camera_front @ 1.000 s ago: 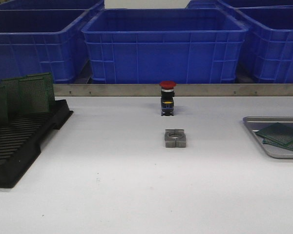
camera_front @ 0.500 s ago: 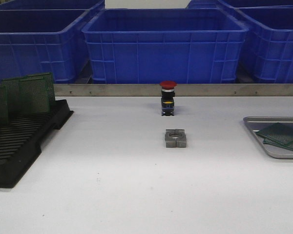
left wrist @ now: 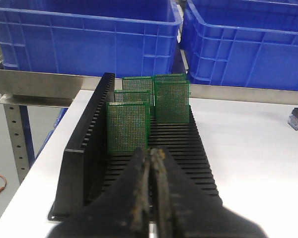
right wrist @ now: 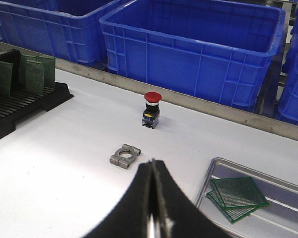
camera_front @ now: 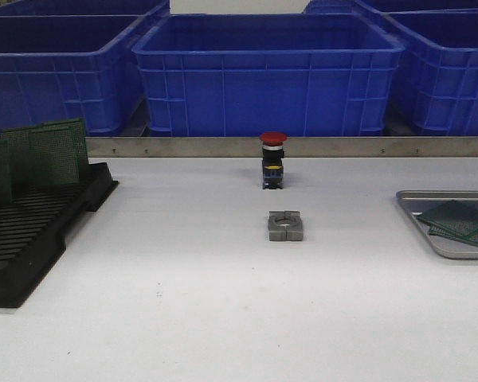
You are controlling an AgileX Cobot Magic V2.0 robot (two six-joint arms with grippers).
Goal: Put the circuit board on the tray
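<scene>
Several green circuit boards (camera_front: 48, 155) stand upright in the black slotted rack (camera_front: 32, 231) at the left. The silver tray (camera_front: 418, 196) lies at the right edge with two or three boards (camera_front: 460, 221) flat on it. Neither gripper shows in the front view. In the left wrist view my left gripper (left wrist: 152, 151) is shut and empty, just in front of the nearest standing board (left wrist: 128, 126) in the rack (left wrist: 188, 153). In the right wrist view my right gripper (right wrist: 151, 163) is shut and empty above the table, beside the tray (right wrist: 288, 191) and its boards (right wrist: 238, 193).
A red push button (camera_front: 273, 159) and a grey metal clamp block (camera_front: 286, 225) sit mid-table. Big blue bins (camera_front: 267, 76) stand behind a metal rail (camera_front: 183, 146) along the table's back edge.
</scene>
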